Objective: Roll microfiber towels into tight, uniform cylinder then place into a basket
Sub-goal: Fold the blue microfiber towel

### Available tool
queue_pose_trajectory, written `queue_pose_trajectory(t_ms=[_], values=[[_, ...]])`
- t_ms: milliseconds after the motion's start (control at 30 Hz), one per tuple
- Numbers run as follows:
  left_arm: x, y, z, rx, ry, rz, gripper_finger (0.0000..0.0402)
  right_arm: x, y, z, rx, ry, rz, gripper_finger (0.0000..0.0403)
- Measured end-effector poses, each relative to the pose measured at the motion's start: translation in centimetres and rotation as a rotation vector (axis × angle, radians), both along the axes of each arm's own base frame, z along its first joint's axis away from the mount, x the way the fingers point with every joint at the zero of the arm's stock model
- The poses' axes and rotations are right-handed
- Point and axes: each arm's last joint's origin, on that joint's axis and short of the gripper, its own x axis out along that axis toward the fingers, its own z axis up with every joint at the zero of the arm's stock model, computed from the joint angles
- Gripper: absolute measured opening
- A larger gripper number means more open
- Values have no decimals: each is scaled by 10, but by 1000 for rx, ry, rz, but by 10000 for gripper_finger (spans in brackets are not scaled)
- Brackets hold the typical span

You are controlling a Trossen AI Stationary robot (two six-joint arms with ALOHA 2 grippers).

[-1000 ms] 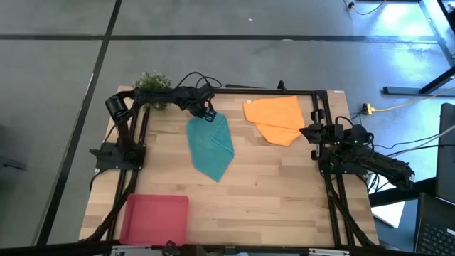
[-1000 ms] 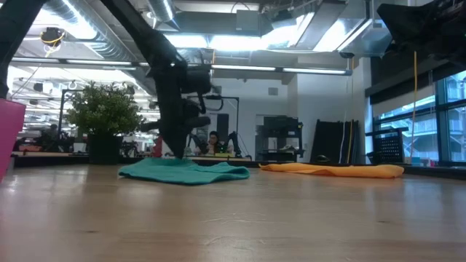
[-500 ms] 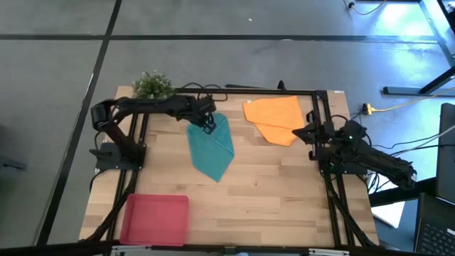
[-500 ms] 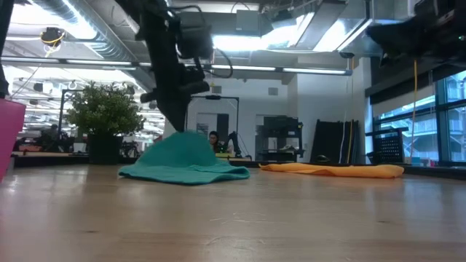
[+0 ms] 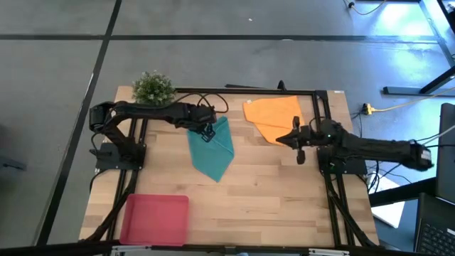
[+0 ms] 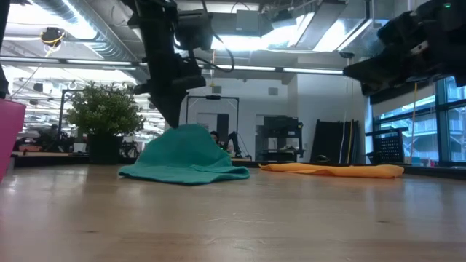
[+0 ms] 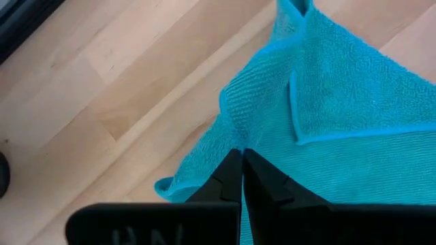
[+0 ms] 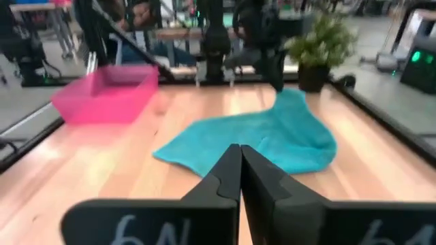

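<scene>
- The task is at its beginning, as I judge it: no towel is rolled, and the basket (image 5: 155, 219) at the near left corner of the surface (image 5: 270, 192) holds nothing.
- The teal towel (image 5: 211, 148) lies near the middle of the surface, loosely folded to a point. One far corner is lifted, so in the low view it makes a small hill (image 6: 186, 154).
- The orange towel (image 5: 276, 119) lies flat at the far right side, not touched.
- Left: both towels must be rolled tight and put in the basket.
- The left pincer (image 5: 205, 131) is above the far edge of the teal towel. Its fingers (image 7: 231, 178) are clenched together on a pinch of the cloth and hold it up.
- The right pincer (image 5: 298, 144) hangs in the air just beside the near edge of the orange towel. Its fingers (image 8: 235, 170) are pressed together with nothing between them.
</scene>
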Motion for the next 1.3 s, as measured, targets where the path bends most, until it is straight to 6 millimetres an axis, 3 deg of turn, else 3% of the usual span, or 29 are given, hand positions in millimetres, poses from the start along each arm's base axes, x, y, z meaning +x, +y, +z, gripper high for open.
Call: queue_pose_trajectory(t_ms=[333,833,1300], values=[[-2,0,3,17,-3,5,0,37,6,7,-90,142,65,11],[-7,-20,20,28,-49,-58,0,98,23,-5,-157,330,195,13],[-7,-42,22,5,-48,-72,0,171,25,-11,-208,394,238,100]])
